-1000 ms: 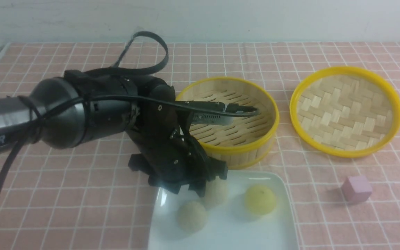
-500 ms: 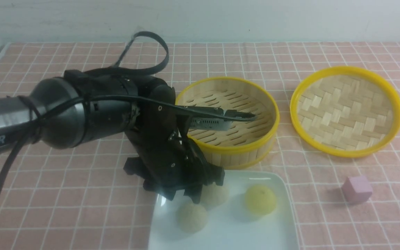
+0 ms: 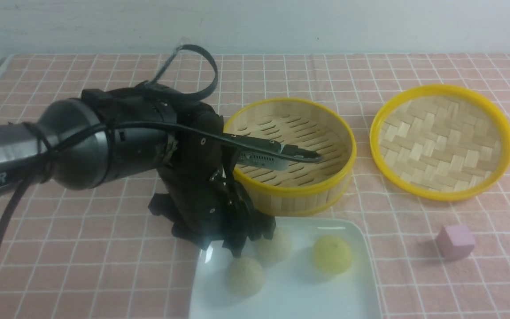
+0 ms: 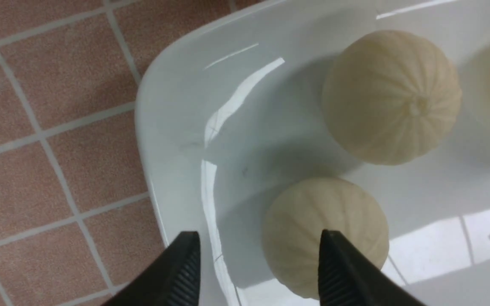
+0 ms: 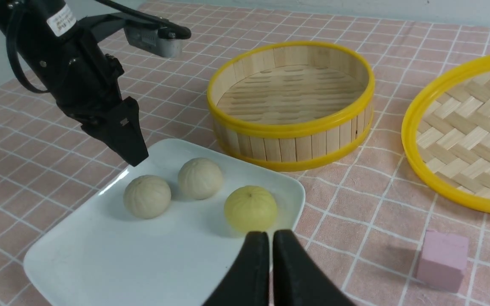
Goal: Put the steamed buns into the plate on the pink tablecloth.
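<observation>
Right fingers (image 5: 258,263) pressed together, shown by wrist view only

From my remote station, I am watching three small, matte, ball-shaped steamed buns sitting in the large glossy white square plate (image 3: 301,294): a near pale beige bun (image 3: 245,276), a farther pale beige bun (image 3: 274,246) close behind it, and a yellow bun (image 3: 332,254) to their right. The plate is lying flat on the pink white-gridded tablecloth (image 3: 82,248).
</observation>
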`<state>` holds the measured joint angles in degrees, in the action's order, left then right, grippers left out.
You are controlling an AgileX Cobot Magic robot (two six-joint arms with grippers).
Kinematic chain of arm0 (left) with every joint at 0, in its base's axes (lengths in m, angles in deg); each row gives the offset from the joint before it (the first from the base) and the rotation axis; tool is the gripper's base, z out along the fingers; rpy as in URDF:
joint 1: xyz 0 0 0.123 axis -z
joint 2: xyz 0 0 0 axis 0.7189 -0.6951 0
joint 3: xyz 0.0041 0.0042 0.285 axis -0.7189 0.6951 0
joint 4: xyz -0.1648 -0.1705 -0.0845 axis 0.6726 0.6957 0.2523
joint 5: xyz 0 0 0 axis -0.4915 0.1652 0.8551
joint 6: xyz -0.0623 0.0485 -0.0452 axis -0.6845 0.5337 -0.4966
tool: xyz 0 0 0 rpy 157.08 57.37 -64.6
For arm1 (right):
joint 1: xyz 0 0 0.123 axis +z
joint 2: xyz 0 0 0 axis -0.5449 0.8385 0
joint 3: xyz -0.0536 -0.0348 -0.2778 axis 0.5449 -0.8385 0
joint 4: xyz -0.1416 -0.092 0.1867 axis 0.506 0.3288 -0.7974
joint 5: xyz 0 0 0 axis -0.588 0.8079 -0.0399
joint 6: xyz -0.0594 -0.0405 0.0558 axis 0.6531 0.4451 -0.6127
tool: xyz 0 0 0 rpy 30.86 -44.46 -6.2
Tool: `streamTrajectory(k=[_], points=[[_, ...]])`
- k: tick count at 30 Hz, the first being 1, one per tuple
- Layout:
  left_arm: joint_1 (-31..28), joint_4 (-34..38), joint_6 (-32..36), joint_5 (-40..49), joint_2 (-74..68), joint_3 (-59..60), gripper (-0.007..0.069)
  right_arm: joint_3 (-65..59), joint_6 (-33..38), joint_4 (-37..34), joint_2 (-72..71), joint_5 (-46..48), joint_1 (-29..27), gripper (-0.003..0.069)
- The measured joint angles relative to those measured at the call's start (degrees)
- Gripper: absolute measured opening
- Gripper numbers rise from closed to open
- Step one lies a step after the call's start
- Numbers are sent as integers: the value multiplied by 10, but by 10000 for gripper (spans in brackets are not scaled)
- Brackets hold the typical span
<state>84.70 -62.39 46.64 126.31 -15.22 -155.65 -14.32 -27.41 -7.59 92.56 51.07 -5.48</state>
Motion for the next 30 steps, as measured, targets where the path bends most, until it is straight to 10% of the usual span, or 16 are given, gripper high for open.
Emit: streamTrajectory(k=[9,22,30], points=[[0,-4,0,2,0,0,364,-99,0,3,-77,-76,-80,6],[1,-21,0,1,64,-23,38,-234,0,100,-83,-118,-247,9],[1,-50,0,20,152,-23,-1,-235,0,95,-83,-120,-299,19]])
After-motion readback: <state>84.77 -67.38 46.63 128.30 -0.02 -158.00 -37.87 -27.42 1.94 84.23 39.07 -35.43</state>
